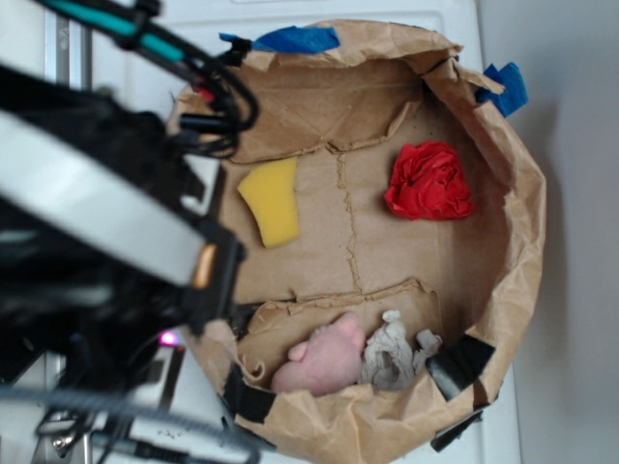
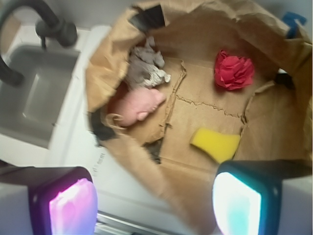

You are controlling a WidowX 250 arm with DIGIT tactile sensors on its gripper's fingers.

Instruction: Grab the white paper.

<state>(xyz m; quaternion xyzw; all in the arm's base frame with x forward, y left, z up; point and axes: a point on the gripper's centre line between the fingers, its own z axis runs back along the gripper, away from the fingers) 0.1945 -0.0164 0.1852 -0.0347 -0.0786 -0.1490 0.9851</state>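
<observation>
The brown paper bag (image 2: 122, 58) holds 4 things; the white paper (image 2: 144, 66), a lump elongated along the bag's wall, touches the pink lump (image 2: 134, 107) well ahead-left of the wide-open claw (image 2: 151, 196) (empty); red wad (image 2: 234, 71) and yellow sponge (image 2: 215, 143) lie ahead-right.

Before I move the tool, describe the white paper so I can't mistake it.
Look inside the brown paper bag. Against one wall, the white paper lies touching a pink lump. It is the greyish, wrinkled wad, unlike the smooth pink one.
</observation>
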